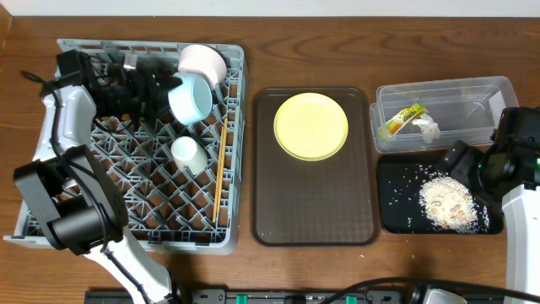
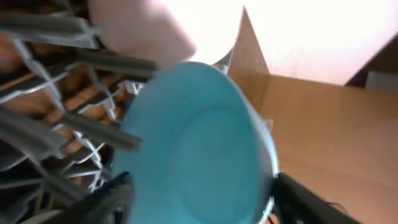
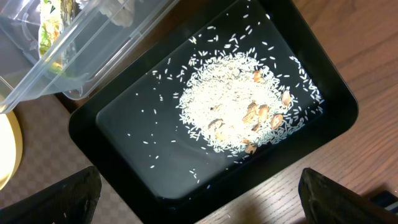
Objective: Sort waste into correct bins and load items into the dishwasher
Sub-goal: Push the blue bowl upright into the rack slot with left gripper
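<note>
The grey dish rack (image 1: pixel 169 239) stands at the left and holds a white bowl (image 1: pixel 201 61), a small white cup (image 1: pixel 187 154) and wooden chopsticks (image 1: pixel 221 181). My left gripper (image 1: pixel 160 89) is inside the rack, and its fingers (image 2: pixel 200 199) are opening at the tilted light blue bowl (image 1: pixel 191 98), which fills the left wrist view (image 2: pixel 199 143). The yellow-green plate (image 1: pixel 310 127) lies on the brown tray. My right gripper (image 1: pixel 460 160) is open and empty (image 3: pixel 199 199) above the black tray (image 3: pixel 124 130), which holds the food scraps (image 3: pixel 236 112).
The brown serving tray (image 1: pixel 278 211) sits in the middle. The clear tub (image 1: pixel 472 93) at the back right holds the snack wrapper (image 1: pixel 403 120) and the white tissue (image 1: pixel 426 128). The black tray (image 1: pixel 396 211) lies in front of the tub. Rack tines (image 2: pixel 50 130) surround the blue bowl.
</note>
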Motion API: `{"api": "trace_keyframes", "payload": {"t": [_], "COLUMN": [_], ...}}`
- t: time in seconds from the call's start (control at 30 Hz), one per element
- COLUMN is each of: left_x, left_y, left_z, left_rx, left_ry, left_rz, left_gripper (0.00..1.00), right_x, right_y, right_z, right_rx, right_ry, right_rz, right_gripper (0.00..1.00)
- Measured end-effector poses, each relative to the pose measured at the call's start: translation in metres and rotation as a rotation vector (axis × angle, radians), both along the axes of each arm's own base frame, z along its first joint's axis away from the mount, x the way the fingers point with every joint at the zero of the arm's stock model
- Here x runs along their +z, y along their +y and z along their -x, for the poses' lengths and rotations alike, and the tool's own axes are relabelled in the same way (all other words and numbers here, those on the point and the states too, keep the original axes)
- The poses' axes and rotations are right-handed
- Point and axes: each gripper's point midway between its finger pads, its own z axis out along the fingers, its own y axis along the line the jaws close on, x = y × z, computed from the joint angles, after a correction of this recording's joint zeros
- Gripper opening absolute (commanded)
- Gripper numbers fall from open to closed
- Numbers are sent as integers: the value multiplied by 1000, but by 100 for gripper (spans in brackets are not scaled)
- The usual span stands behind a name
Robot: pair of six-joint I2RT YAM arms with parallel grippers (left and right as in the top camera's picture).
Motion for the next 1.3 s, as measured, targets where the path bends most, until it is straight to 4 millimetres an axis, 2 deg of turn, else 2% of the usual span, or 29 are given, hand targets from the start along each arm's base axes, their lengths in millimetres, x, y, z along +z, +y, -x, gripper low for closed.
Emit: {"api": "trace_keyframes", "payload": {"t": [0.2, 0.3, 0.37, 0.4, 0.5, 0.6, 0.67, 0.7, 0.8, 0.83, 0.87, 0.97, 1.1, 1.2, 1.3], "left_x": [-6, -7, 4, 13, 56, 103, 126, 138, 163, 168, 171, 171, 156, 130, 90], "left_y": [23, 46, 63, 72, 94, 102, 100, 98, 81, 73, 62, 30, -16, -45, -68], "left_z": [1, 4, 8, 11, 23, 40, 52, 56, 69, 71, 73, 74, 64, 54, 40], "left_rx": [54, 111, 157, 183, 266, 344, 384, 396, 401, 391, 372, 292, 158, 61, -25], "left_ry": [18, 29, 13, 0, -78, -156, -191, -215, -272, -282, -292, -304, -297, -252, -172], "left_rz": [-42, -110, -175, -214, -353, -494, -554, -577, -618, -622, -623, -612, -598, -602, -611], "left_gripper": [87, 89, 90, 90, 91, 91, 90, 81, 35, 26, 24, 23, 23, 23, 23], "right_x": [0, 0, 0, 0, 0, 0, 0, 0, 0, 0, 0, 0, 0, 0, 0], "right_y": [0, 0, 0, 0, 0, 0, 0, 0, 0, 0, 0, 0, 0, 0, 0], "right_z": [0, 0, 0, 0, 0, 0, 0, 0, 0, 0, 0, 0, 0, 0, 0], "right_rx": [0, 0, 0, 0, 0, 0, 0, 0, 0, 0, 0, 0, 0, 0, 0], "right_ry": [0, 0, 0, 0, 0, 0, 0, 0, 0, 0, 0, 0, 0, 0, 0], "right_rz": [0, 0, 0, 0, 0, 0, 0, 0, 0, 0, 0, 0, 0, 0, 0], "right_gripper": [99, 99, 99, 99, 99, 99, 99, 99, 99, 99, 99, 99, 99, 99, 99]}}
